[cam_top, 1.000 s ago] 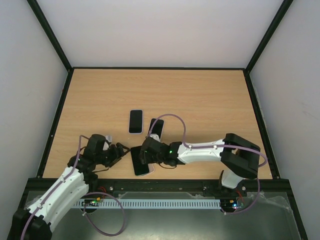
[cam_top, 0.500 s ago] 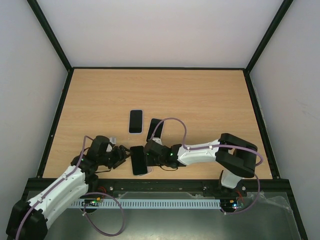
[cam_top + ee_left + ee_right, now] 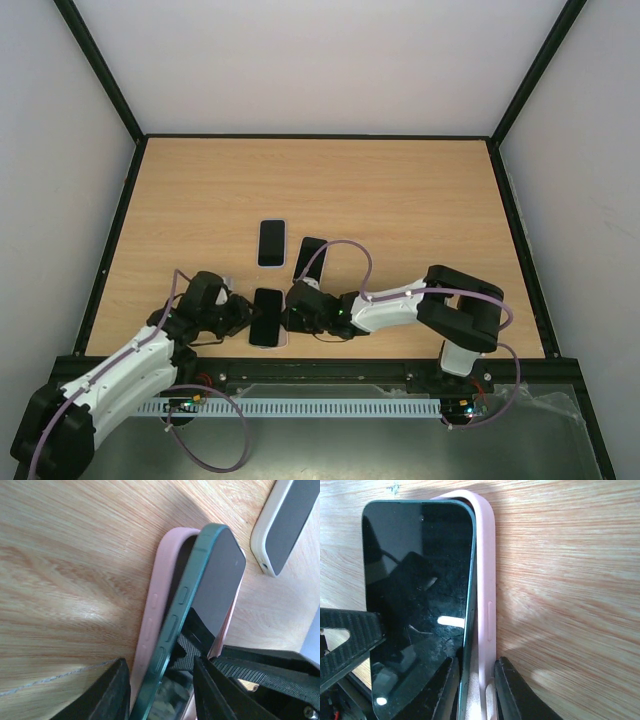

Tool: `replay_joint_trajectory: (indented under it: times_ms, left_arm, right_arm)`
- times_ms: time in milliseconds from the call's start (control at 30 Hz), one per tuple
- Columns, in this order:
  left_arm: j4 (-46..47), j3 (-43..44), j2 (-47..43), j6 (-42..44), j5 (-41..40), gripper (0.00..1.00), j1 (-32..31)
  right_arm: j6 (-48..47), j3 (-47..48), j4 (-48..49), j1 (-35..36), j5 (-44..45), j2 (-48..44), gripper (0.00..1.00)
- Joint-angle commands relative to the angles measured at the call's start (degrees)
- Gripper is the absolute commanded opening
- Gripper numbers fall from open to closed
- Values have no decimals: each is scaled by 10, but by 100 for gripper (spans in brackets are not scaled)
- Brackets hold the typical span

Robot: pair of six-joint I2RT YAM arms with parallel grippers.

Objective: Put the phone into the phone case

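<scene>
At the near edge of the bench [image 3: 400,200], between the two arms, lies the phone [image 3: 266,316], screen up, long axis running near to far with the far end leaning slightly right. It rests on the pink phone case [image 3: 156,605] but is not seated: in the left wrist view its green buttoned edge rides tilted above the case wall. The left claw [image 3: 243,316] straddles that long side, one finger outside the case and the other over the screen; whether it presses I cannot tell. The right claw [image 3: 291,316] is partly closed on the opposite long side, pinching the phone's edge against the case wall. Both wrist views cut off the phone's near end, and the claws hide the case's near corners. From above, the case shows only as a thin pale rim. Further out lie a white-cased phone [image 3: 272,242] and a dark phone [image 3: 310,258], partly behind a cable
</scene>
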Motion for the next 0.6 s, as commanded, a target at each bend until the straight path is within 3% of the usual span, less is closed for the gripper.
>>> replay_joint_trajectory:
  times_ms: [0, 267, 567]
  left_arm:
    - [-5, 4, 4, 15, -14, 31, -2]
    - [-22, 18, 25, 34, -24, 5, -3]
    - [3, 11, 26, 13, -29, 3, -6]
  right_arm:
    - [25, -6, 30, 3, 14, 12, 19]
    - [45, -29, 57, 3, 26, -6, 20]
    - [69, -61, 124, 3, -14, -9, 23]
